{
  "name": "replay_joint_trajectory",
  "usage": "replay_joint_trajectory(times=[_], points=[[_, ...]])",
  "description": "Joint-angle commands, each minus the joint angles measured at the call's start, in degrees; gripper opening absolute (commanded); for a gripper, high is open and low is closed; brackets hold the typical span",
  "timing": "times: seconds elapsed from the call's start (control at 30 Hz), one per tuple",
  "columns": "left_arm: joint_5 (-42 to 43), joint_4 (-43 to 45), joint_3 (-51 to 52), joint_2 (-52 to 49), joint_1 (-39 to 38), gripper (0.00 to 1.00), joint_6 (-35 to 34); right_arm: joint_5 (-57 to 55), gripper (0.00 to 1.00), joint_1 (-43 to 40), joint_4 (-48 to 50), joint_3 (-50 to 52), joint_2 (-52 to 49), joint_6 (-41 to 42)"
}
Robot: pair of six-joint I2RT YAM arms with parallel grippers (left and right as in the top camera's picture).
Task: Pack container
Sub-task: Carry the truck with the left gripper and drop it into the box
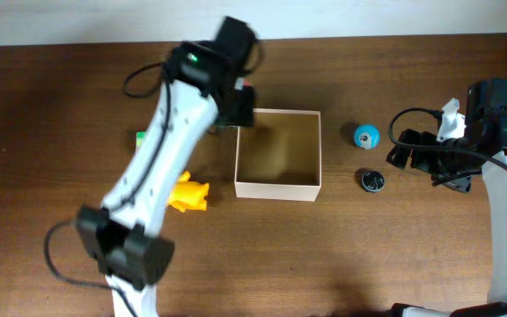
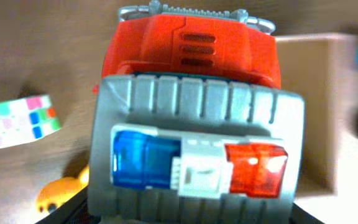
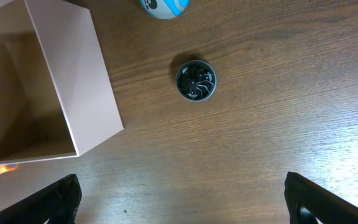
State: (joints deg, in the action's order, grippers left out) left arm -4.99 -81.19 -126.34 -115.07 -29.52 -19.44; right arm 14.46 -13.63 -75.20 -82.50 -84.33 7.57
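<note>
The container (image 1: 278, 187) is a square open-topped box with white walls and a tan inside, at the table's middle; nothing shows inside it. My left gripper (image 1: 238, 104) hovers at its far-left corner, shut on a red and grey toy truck (image 2: 194, 112) with blue and red roof lights, which fills the left wrist view. The box's edge (image 2: 319, 93) shows to the truck's right. My right gripper (image 3: 182, 202) is open and empty over bare table right of the box (image 3: 73, 81); it also shows in the overhead view (image 1: 416, 157).
A blue ball (image 1: 366, 135) and a dark round object (image 1: 372, 181) lie right of the box, both ahead of my right gripper (image 3: 196, 79). A yellow toy (image 1: 188, 195) and a pastel puzzle cube (image 2: 20, 120) lie left of the box.
</note>
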Motion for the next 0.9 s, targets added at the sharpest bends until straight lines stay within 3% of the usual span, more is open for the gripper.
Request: replay_joint_trajectory(times=[0.0,0.23,0.5,0.87], points=[[-4.7,0.8,-0.4,1.8,-6.8,0.36,-3.9,0.3,0.99,-0.3,-0.1,-1.0,-0.1,0.4],[-6.8,9.7,5.4,-3.3,-12.7,0.36,-11.6,0.3,0.99,-0.3,-0.5,-1.0,-0.1,0.4],[-6.4,12.5,6.7,-11.6,-13.5,0.31,-20.9,0.3,0.99,-0.3,-0.5,-1.0,-0.1,0.4],[-1.9,20.9,6.7,-17.6,-13.5,0.32,-21.3,0.3,0.99,-0.3,-0.5,-1.0,-0.1,0.4]])
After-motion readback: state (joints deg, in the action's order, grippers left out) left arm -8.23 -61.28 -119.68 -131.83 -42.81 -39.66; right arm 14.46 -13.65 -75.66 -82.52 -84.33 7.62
